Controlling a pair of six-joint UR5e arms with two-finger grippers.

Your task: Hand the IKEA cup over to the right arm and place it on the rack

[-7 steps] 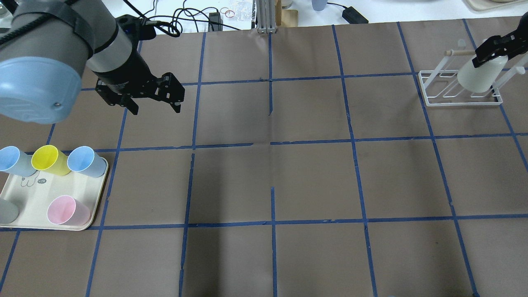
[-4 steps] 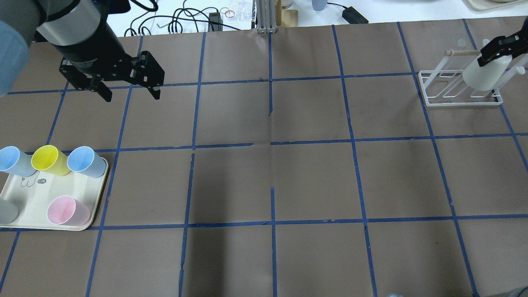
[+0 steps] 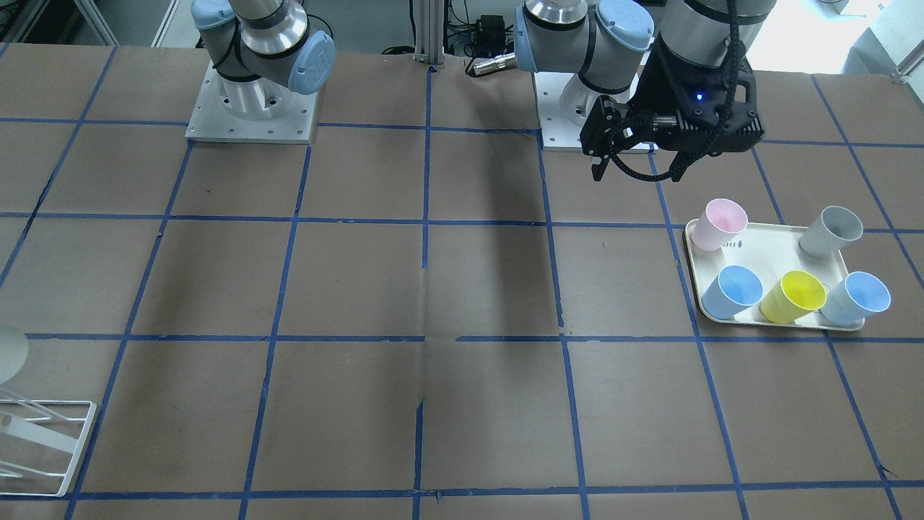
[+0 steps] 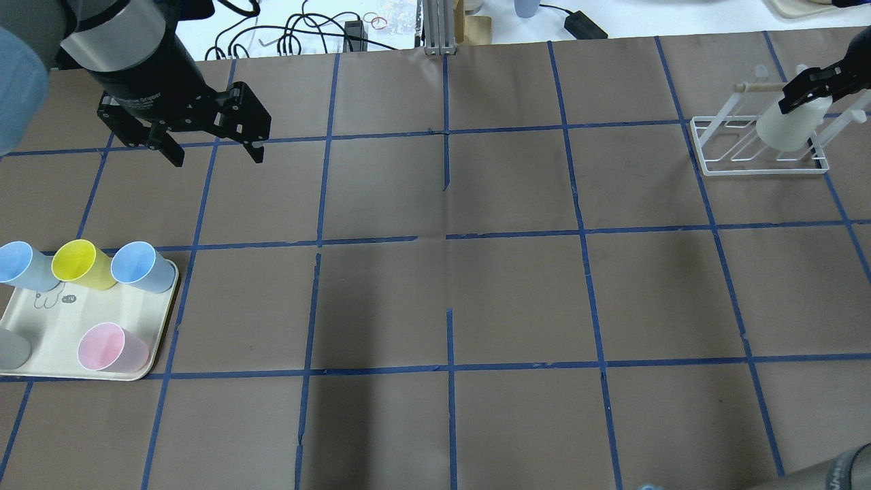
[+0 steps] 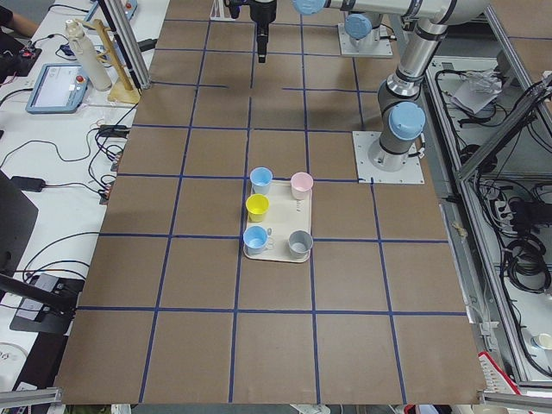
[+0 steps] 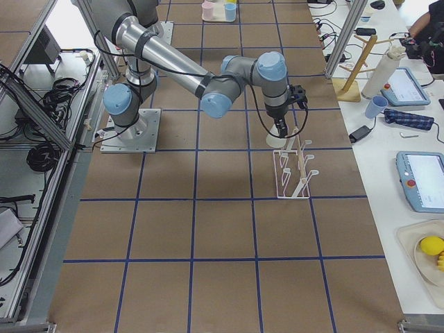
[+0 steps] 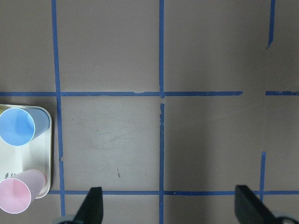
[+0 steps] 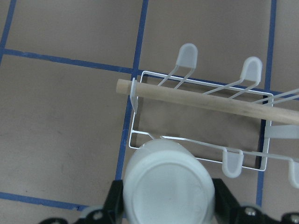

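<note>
The left end effector (image 4: pixel 218 160) hangs with fingers spread, pointing down above the desk (image 4: pixel 517 292); the right end effector (image 4: pixel 808 87), arm outstretched, grips the IKEA cup (image 4: pixel 782 128).

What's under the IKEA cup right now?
A corner of the rack and brown table show beside the IKEA cup; anything directly beneath, including a peg, is covered.

The broad middle of the brown paper-covered table (image 4: pixel 517 299) is lying open, giving either arm free passage between the ends. On the robot's left, the cream rectangular plastic tray (image 4: pixel 47 327) is packing a row of three cups (image 4: pixel 81 265) tightly together, while a wider gap is showing between the pink plastic cup (image 4: pixel 109 347) and the grey plastic cup (image 4: pixel 12 350). At the far right, the white wire rack (image 4: pixel 698 146) is poking up slanted pegs (image 8: pixel 188 55) and a wooden dowel (image 8: pixel 205 100) just beside the pale cream plastic cup (image 8: pixel 168 186).
</note>
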